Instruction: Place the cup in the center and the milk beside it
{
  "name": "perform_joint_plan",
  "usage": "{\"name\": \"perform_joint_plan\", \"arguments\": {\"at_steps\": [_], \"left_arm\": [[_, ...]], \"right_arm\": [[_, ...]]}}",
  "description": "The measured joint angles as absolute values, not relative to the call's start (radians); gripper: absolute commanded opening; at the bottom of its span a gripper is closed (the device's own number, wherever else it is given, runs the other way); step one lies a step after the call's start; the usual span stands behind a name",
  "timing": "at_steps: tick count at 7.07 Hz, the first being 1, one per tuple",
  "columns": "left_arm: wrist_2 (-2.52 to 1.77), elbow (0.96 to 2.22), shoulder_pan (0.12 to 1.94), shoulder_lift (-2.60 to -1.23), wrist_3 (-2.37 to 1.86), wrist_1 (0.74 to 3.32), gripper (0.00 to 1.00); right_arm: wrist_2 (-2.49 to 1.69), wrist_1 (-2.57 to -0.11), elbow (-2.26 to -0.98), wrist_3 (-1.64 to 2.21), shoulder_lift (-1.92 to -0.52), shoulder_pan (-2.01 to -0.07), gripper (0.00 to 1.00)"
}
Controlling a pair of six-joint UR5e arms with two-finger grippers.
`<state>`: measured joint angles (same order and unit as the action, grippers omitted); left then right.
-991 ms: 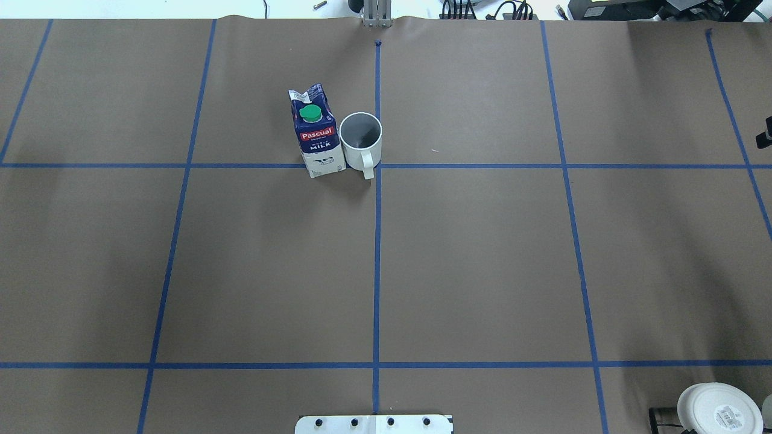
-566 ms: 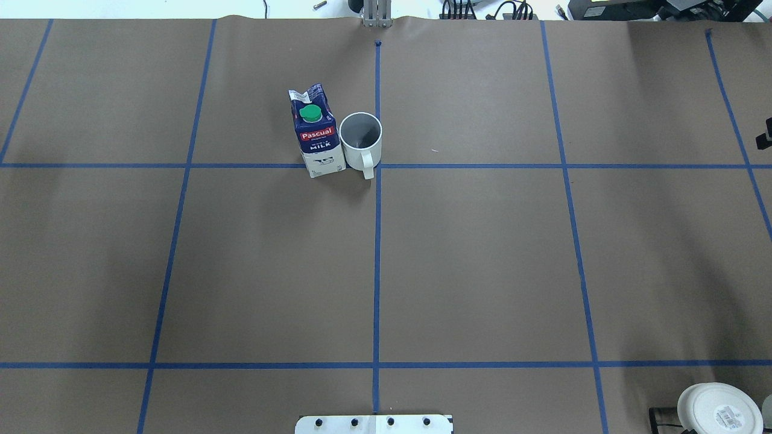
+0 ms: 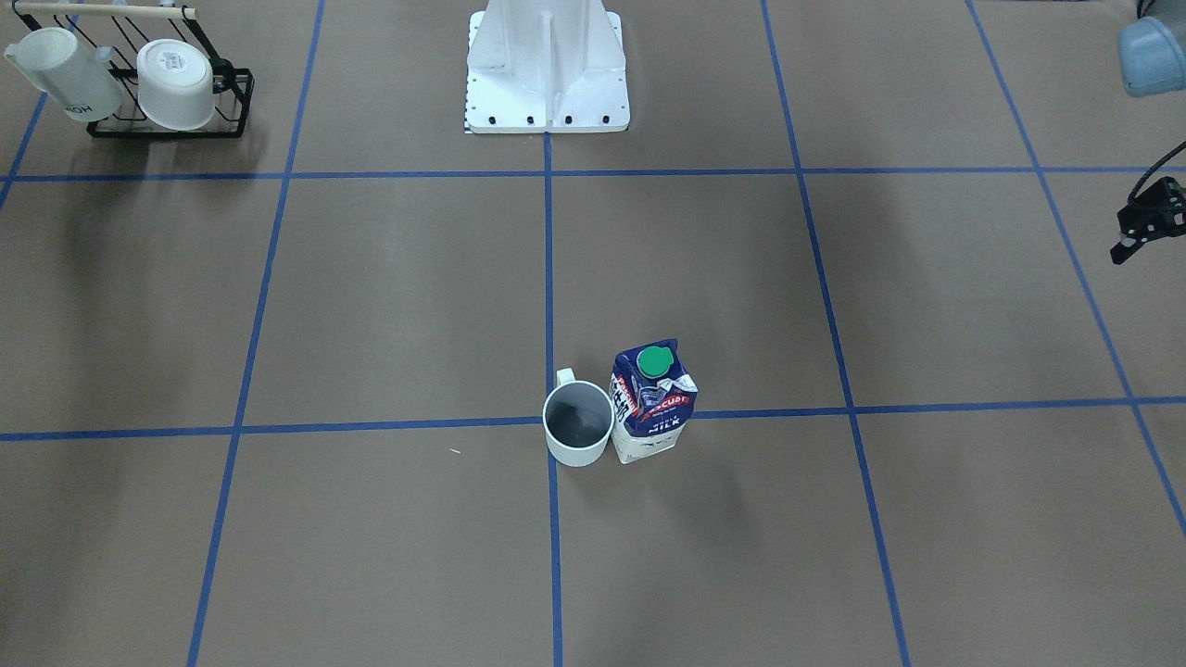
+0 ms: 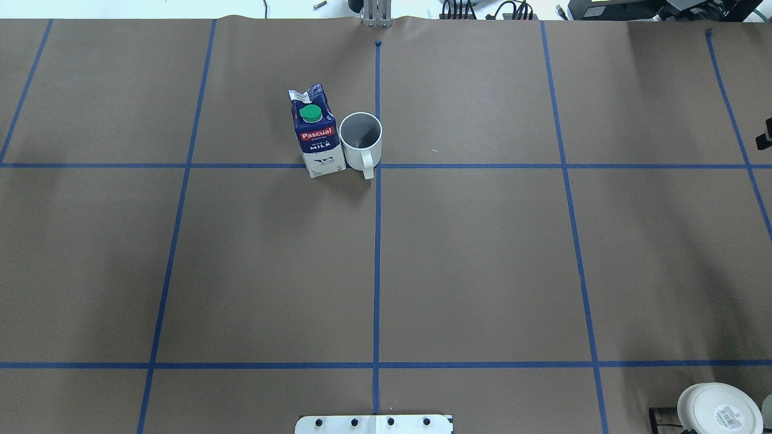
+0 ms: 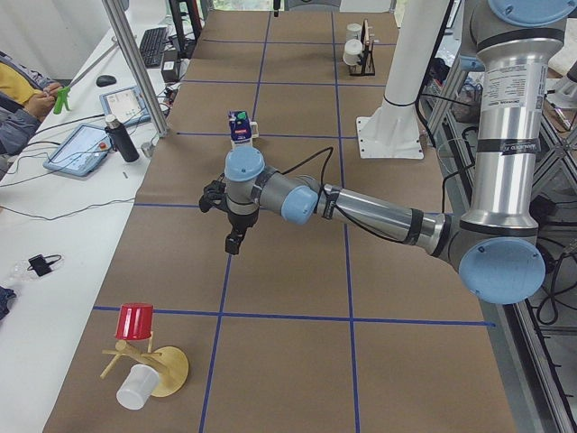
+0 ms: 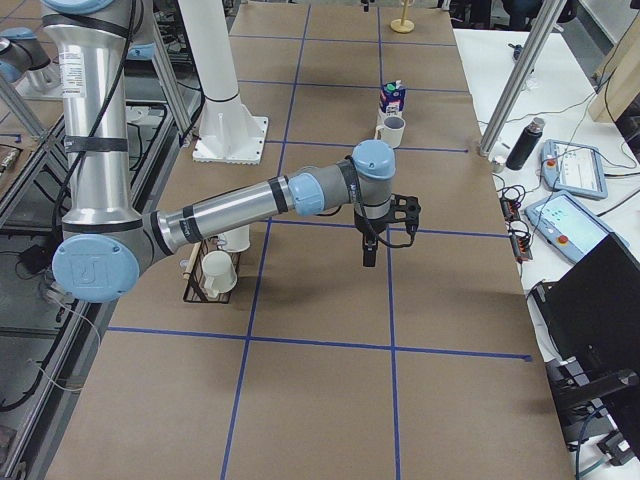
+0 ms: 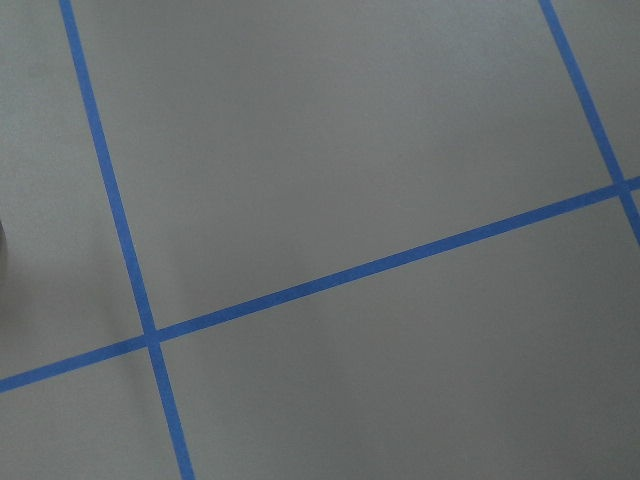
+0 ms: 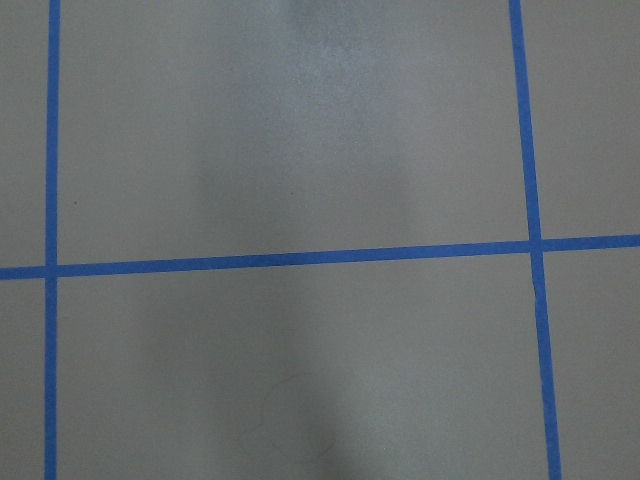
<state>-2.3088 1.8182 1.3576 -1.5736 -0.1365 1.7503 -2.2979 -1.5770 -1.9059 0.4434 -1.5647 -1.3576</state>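
Cup (image 4: 360,140) stands upright on the bench (image 4: 482,271) by the far central tape crossing (image 4: 377,166), milk (image 4: 316,129) just left of it, while left claw (image 3: 1126,245) and right claw (image 4: 763,140) hang well apart, both wide open, so a careless return sweep might topple the milk.

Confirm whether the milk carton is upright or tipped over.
Upright. The milk carton stands on its base with its green cap on top, right beside the white mug.

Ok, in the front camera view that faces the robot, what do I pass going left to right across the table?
From the left: cup rack → mug → milk carton → left gripper at the right edge.
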Motion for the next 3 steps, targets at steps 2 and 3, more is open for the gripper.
{"name": "perform_joint_plan", "arguments": {"at_steps": [2, 3], "left_arm": [[-2.309, 1.821, 1.358, -1.573, -0.137, 1.752, 0.98], [-2.311, 1.83, 1.359, -1.57, -0.137, 1.753, 0.98]], "right_arm": [[-2.298, -1.577, -1.906, 0.444, -1.565, -1.358, 1.0], [-2.298, -1.577, -1.906, 0.445, -1.565, -1.358, 1.0]]}}
